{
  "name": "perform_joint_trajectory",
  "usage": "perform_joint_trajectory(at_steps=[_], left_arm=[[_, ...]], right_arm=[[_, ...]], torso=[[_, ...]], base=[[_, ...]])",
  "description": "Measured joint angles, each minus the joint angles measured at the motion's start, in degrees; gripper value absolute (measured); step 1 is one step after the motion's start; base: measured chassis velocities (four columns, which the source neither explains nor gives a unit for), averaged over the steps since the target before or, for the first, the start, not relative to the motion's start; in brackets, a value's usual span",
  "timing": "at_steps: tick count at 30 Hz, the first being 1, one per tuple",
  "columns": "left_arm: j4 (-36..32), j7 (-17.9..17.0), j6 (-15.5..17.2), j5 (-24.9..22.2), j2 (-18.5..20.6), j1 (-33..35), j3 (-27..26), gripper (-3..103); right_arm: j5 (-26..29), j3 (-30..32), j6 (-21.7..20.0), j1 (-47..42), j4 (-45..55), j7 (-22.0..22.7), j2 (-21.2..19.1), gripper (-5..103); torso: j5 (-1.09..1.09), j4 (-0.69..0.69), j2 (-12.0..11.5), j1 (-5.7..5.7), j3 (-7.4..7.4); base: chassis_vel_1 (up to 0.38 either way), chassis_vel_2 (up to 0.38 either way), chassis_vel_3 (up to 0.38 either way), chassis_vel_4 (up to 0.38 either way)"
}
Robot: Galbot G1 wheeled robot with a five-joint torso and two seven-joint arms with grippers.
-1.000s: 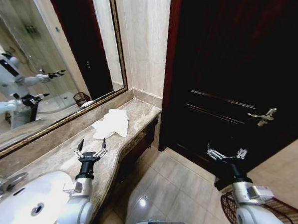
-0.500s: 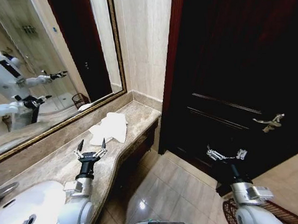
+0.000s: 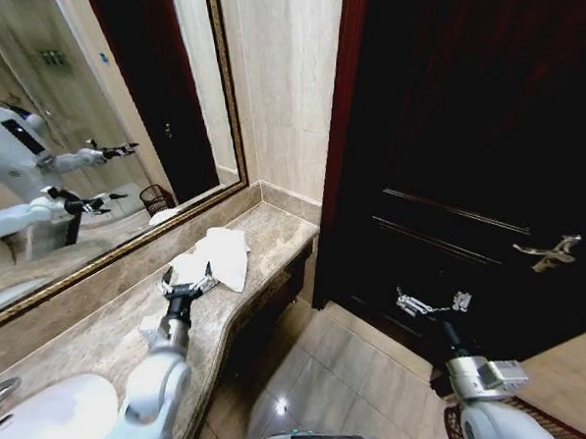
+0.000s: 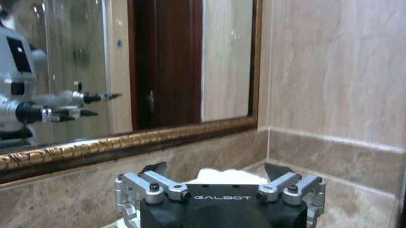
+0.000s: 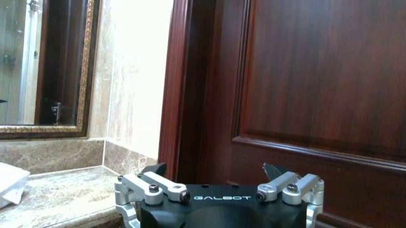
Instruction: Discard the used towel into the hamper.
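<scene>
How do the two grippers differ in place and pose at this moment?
The left gripper is stretched out over the counter, at the near edge of the white towel; the right gripper hangs over the floor before the dark door, far from the towel. Both are open and hold nothing.

you have the towel (image 3: pixel 216 257) lying on the counter (image 3: pixel 102 333) below the mirror (image 3: pixel 82 132), your left gripper (image 3: pixel 185 280) just before it. the sink (image 3: pixel 48 429) lies nearer you; the door (image 3: pixel 476 141) stands right.
</scene>
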Motion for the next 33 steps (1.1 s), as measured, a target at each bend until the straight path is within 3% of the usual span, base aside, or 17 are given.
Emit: perform_joint_trajectory(at_steps=[2,8,12,17,24,33], left_arm=[[0.02,-2.53,5.81,-2.05,1.41,-2.73,1.44,100],[3.04,-7.59,11.00,-6.56,4.21,-8.01,5.18,100],[7.37,-14.86,14.90,-14.28,6.96,-14.91,9.78,100],[10.09,-17.56,16.44,-17.15,8.66,-20.27,12.45,100],[16.73,-21.86,19.03,-24.70,11.36,-28.33,15.96,100],[24.06,-23.62,19.59,-27.62,12.03,-33.37,19.96,100]], right_arm=[[0.29,0.23,-0.06,0.10,-0.28,0.05,-0.05,100],[1.10,0.63,0.04,0.44,-1.35,0.12,-0.34,100],[2.49,0.92,-0.48,1.04,-1.91,0.13,-0.81,100],[2.54,0.94,-0.44,1.09,-2.38,0.13,-0.80,100],[2.56,1.23,0.39,1.27,-3.49,0.24,-1.05,100],[2.58,1.25,0.61,1.63,-4.12,0.38,-1.25,100]], torso=[[0.00,0.00,0.00,-0.01,-0.01],[0.00,0.00,0.00,-0.01,0.00],[0.00,0.00,0.00,-0.01,0.00],[0.00,-0.01,0.00,0.00,0.00],[0.01,0.00,0.00,0.00,0.00],[0.01,0.00,-0.01,0.00,0.00]], base=[[0.000,0.000,0.000,0.000],[0.000,0.000,0.000,0.000],[0.000,0.000,0.000,0.000],[0.000,0.000,0.000,0.000],[0.000,0.000,0.000,0.000],[0.000,0.000,0.000,0.000]])
